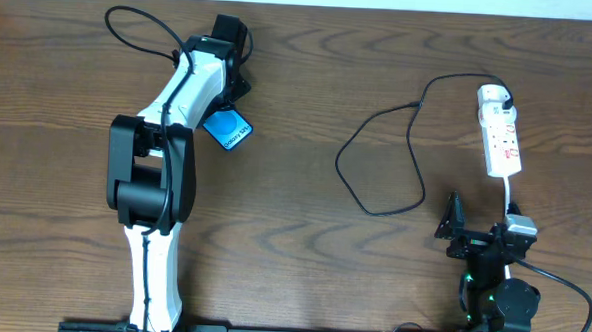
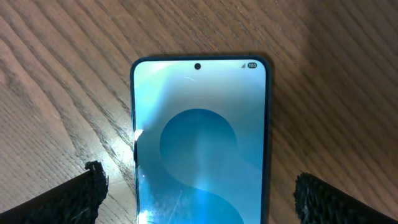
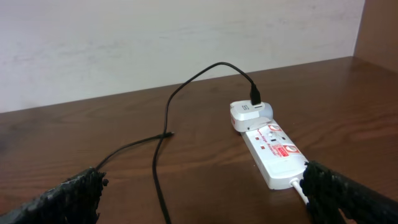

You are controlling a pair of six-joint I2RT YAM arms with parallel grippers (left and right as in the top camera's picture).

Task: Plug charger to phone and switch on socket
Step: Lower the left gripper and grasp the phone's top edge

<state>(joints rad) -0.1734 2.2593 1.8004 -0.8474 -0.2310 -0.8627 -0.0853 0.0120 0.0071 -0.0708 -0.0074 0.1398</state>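
— What is filling the scene?
— A brown wooden table (image 1: 301, 276) with strong grain is taking up nearly everything, and a pale wall (image 3: 155, 43) is rising behind its far edge.
— And the arms?
— The white left arm (image 1: 184, 101) is reaching towards the far left. The right gripper (image 3: 202, 190) is hovering near right, its fingers spread wide.
— The socket?
— The socket (image 1: 500, 135) is lying far right. The charger (image 1: 338, 160) is running from its far end and looping leftward across the wood.
— The phone?
— The phone (image 2: 199, 143) is lying screen up at far left, glowing blue. The left gripper (image 2: 196, 186) is hanging over it with its fingers parted either side, not touching it.
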